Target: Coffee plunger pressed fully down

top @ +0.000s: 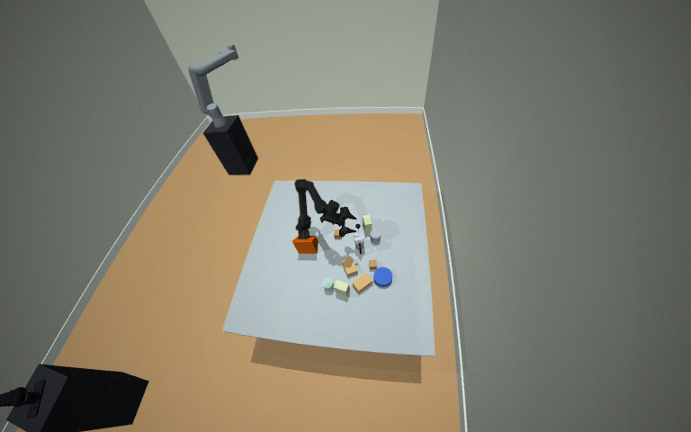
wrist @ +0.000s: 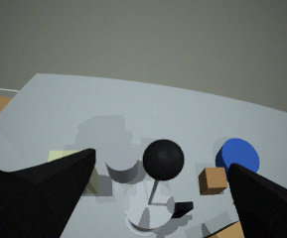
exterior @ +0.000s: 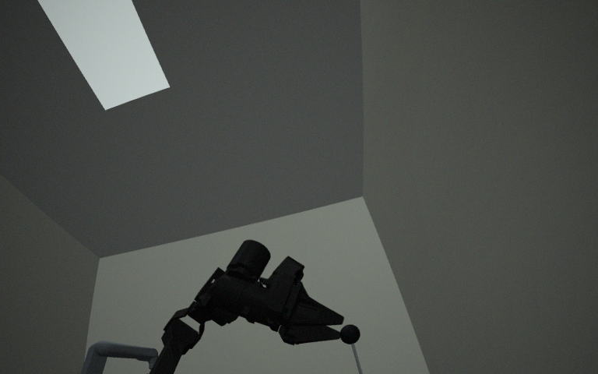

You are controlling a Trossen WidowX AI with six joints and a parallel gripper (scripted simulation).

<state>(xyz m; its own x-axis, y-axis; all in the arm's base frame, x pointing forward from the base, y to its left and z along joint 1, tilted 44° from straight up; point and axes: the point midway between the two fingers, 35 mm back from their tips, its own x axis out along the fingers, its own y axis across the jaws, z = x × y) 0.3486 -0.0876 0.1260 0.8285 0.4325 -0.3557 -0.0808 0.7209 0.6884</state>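
The coffee press (top: 359,241) (wrist: 139,203) stands upright on the table, white with a black handle (wrist: 184,209). Its plunger is up: a thin rod (exterior: 356,356) (wrist: 154,190) rises well above the lid to a round black knob (top: 357,226) (exterior: 350,333) (wrist: 163,160). My gripper (top: 355,224) (exterior: 340,326) (wrist: 165,165) is open and tilted, its fingers wide apart. In the wrist view the knob shows midway between the fingertips, with a gap on each side. In the exterior view the knob is just at the fingertips. Whether anything touches it, I cannot tell.
A grey cylinder (top: 375,236) (wrist: 123,164) and a pale yellow block (top: 367,221) (wrist: 64,156) stand close to the press. A small brown cube (top: 372,264) (wrist: 211,181), a blue disc (top: 382,276) (wrist: 240,156) and several blocks lie on its other side. A small brown block (top: 336,233) lies near the arm.
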